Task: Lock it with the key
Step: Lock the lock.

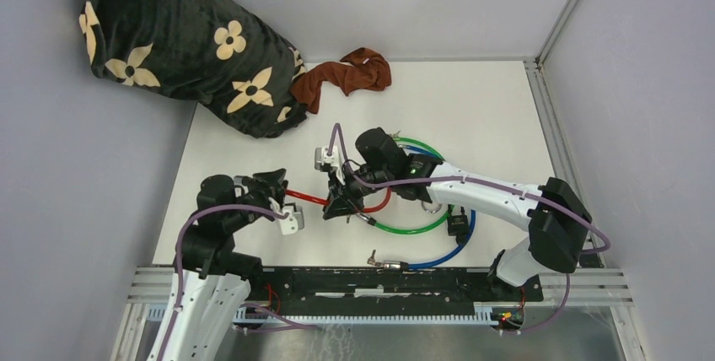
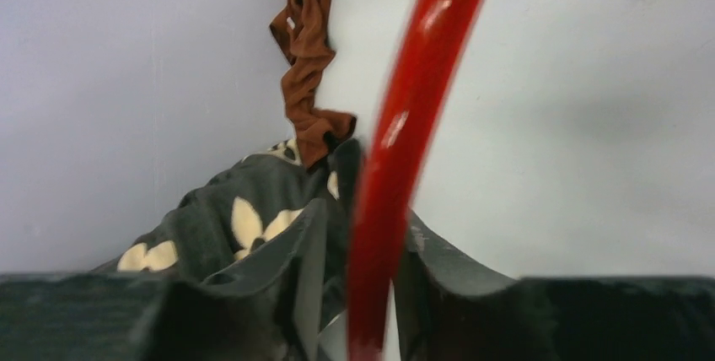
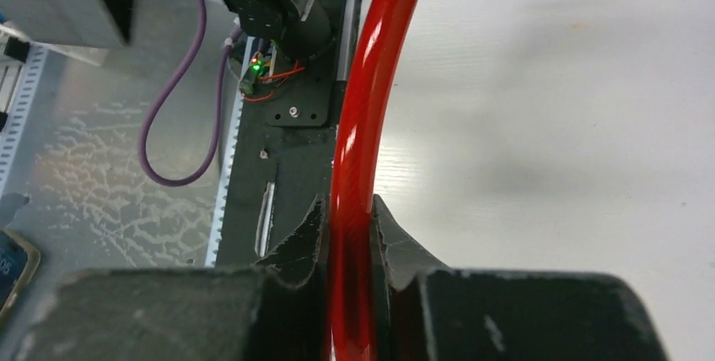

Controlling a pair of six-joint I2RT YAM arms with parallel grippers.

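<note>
Right fingers tight around red cable

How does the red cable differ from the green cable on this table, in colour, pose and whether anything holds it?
Colour: the red cable is red, the green cable green.
Grip: only the right gripper clamps the red cable; nothing holds the green cable.
Pose: the red cable spans between the two grippers; the green cable lies curved in a loop on the table.
Both are smooth, glossy cables.
</note>
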